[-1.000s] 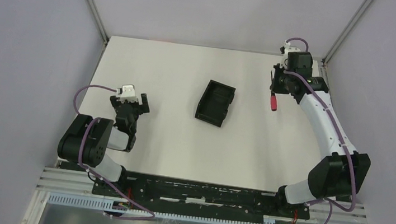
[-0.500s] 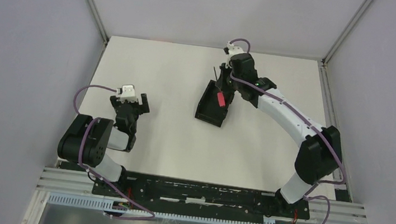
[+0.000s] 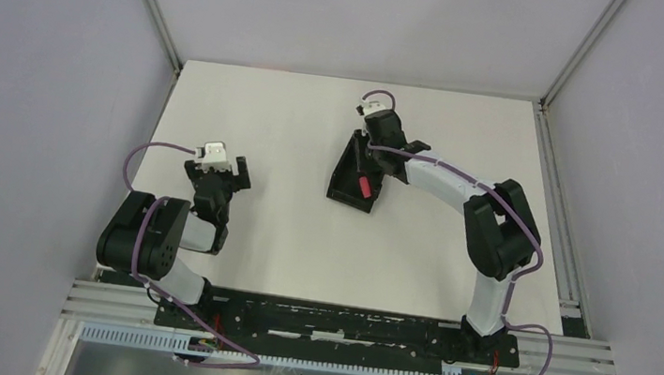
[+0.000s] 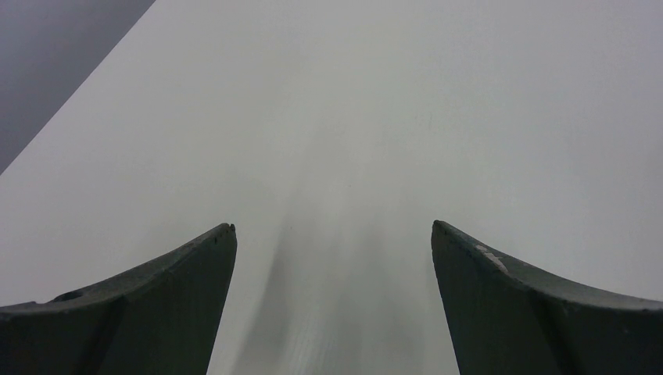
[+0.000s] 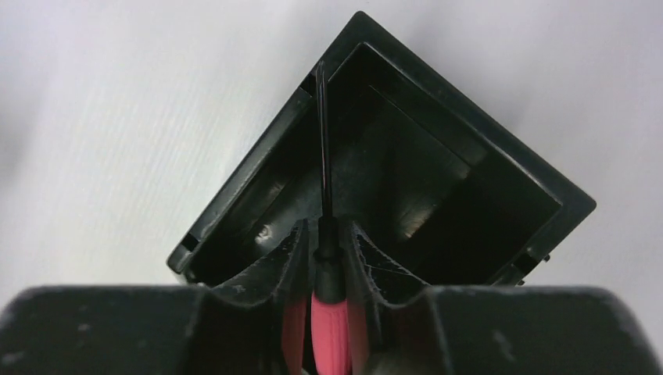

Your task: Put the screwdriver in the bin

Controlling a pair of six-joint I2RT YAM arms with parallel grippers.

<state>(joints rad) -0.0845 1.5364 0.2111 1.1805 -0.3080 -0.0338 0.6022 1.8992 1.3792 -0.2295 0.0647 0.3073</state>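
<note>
**Finding 1: screwdriver.** The small screwdriver with a short red handle and a thin dark metal shaft (image 3: 365, 188) (image 5: 324, 156) is held above the interior of the bin. It is not lying loose. In the right wrist view the shaft runs straight ahead of the fingers across the bin's interior. Its tip appears against the rim at one corner. Whether any part of the tool touches the floor or wall cannot be told.

**Finding 2: right gripper.** The right gripper (image 3: 367, 178) (image 5: 327, 238) is clamped on the red handle, one finger on each side, with the shaft projecting from between the tips. The right arm reaches in from the right near corner of the bench toward its middle.

**Finding 3: bin.** The small black rectangular plastic bin with low walls (image 3: 349, 199) (image 5: 469, 117) stands on the flat white bench top (image 3: 279, 125) (image 4: 352, 94). It sits about midway between the left and right edges, in the far half, and is turned at a slant to those edges.

**Finding 4: left gripper.** The left gripper (image 3: 216, 168) (image 4: 332, 226) is near the left edge of the bench, well apart from the bin. Its jaws stand wide apart, and only bare bench surface shows between them.
</note>
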